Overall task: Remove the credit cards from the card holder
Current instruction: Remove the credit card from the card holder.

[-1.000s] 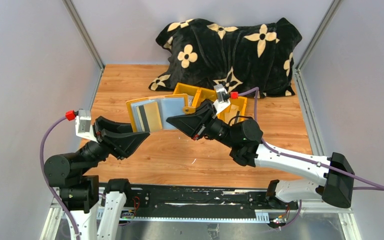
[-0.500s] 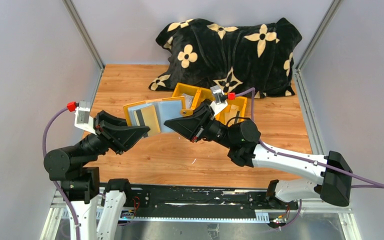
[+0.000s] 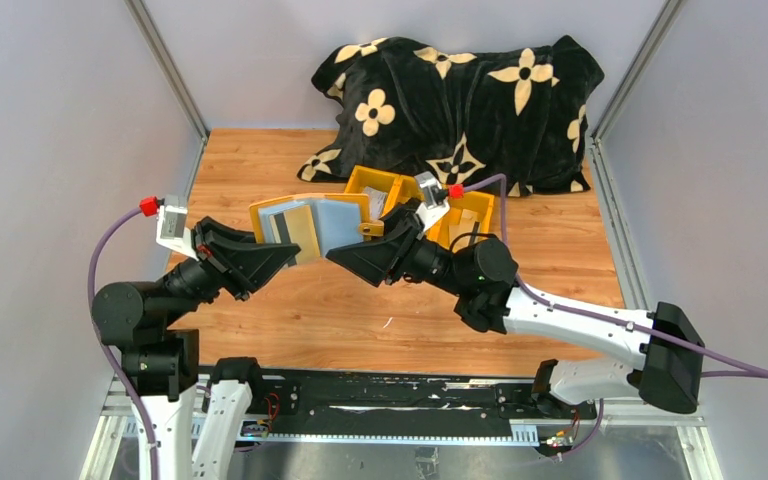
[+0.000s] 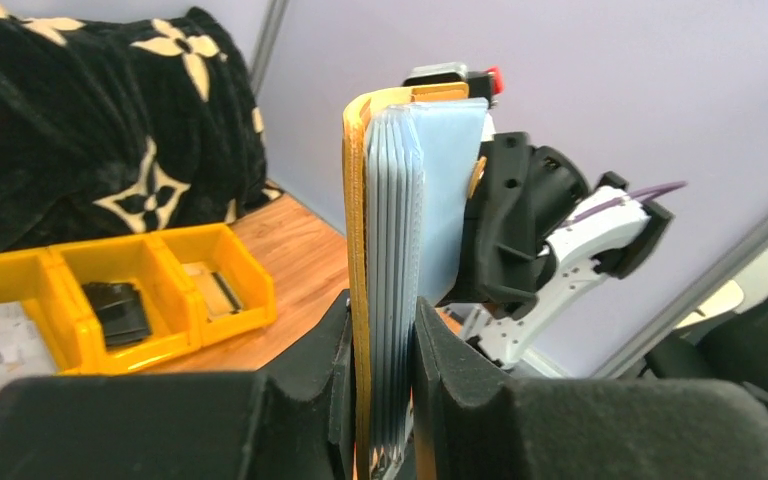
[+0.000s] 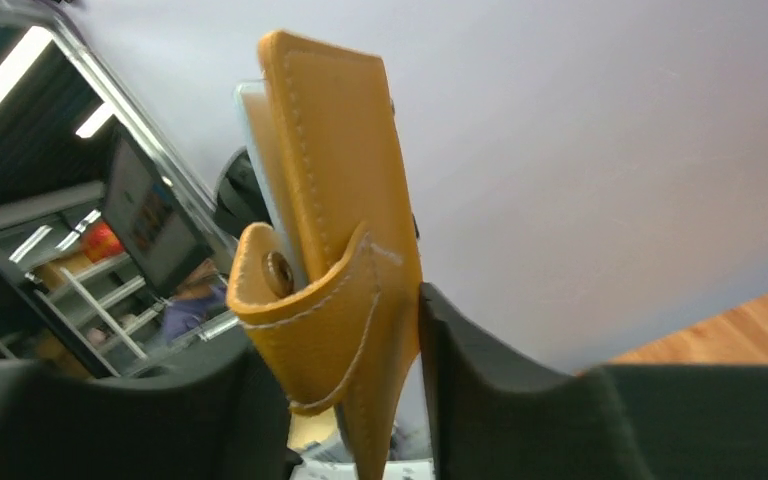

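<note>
Your left gripper (image 4: 382, 312) reaches inward, clamped on the wallet (image 5: 340, 150); the right gripper (image 5: 345, 330) straddles it, grip unclear.

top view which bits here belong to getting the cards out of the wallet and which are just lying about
Job: card holder, credit cards, left gripper, right gripper.
Lying about: yellow bin, black flowered blanket.

Both arms reach forward and turn inward, so their tips nearly meet. The left gripper (image 4: 385, 312) is clamped on the card holder (image 4: 356, 200). The right gripper (image 5: 345, 322) has its jaws apart around the other leaf.
</note>
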`<state>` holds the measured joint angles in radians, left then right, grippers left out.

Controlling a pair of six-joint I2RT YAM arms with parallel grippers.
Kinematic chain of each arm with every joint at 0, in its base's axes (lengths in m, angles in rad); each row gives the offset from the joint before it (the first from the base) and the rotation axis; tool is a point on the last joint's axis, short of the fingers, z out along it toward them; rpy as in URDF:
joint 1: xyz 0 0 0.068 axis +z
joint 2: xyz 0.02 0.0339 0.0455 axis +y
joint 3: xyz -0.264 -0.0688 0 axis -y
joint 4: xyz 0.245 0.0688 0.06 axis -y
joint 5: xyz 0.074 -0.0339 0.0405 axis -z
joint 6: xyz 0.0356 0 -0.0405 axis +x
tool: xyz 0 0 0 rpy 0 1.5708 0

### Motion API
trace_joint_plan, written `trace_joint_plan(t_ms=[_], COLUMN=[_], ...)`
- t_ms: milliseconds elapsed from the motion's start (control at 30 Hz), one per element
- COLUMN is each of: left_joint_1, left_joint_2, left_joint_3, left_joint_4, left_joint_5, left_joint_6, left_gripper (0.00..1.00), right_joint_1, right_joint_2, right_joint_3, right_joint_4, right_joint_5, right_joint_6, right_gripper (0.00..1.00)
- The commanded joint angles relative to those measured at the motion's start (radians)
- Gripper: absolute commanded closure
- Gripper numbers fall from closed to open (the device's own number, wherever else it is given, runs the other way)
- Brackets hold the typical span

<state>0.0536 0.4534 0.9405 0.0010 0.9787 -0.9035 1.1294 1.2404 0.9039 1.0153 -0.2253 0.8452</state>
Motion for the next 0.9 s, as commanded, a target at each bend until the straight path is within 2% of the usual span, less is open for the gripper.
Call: trace_joint_plan(t_ms=[0,100,267,367,533,667,867], left_joint_1=[-0.001,-0.001,-0.001,-0.001,-0.002,-0.002,-0.002], left_joint_2=[0.024,0.048,0.132,0.185,0.231,0.22,0.211], left_joint_3=[0.07,0.133,0.2,0.223,0.235,0.237,0.245], left_joint_4=[-0.188,-0.395,-0.674,-0.783,-0.865,-0.863,-0.864], left_joint_5=[-0.064,-0.123,-0.226,-0.237,-0.094,-0.041,-0.011], left_joint_6=[0.218,0.405,0.634,0.73,0.796,0.807,0.809], left_gripper=[1.0,1.0,1.0,1.0,1.0,1.0,1.0], right_joint_1=[-0.088,-0.177,-0.224,-0.224,-0.224,-0.223,-0.211], right_joint_2=[-0.065,-0.14,-0.255,-0.233,-0.059,0.065,0.139], right_joint_3=[0.007,0.002,0.075,0.149,0.273,0.296,0.277], right_joint_4=[-0.098,-0.217,-0.508,-0.587,-0.596,-0.465,-0.43], right_joint_5=[-0.032,-0.019,0.047,-0.035,-0.315,-0.507,-0.596], right_joint_6=[0.063,0.07,-0.072,-0.116,-0.051,0.079,0.114], right_gripper=[0.45,0.38,0.33,0.32,0.32,0.3,0.3])
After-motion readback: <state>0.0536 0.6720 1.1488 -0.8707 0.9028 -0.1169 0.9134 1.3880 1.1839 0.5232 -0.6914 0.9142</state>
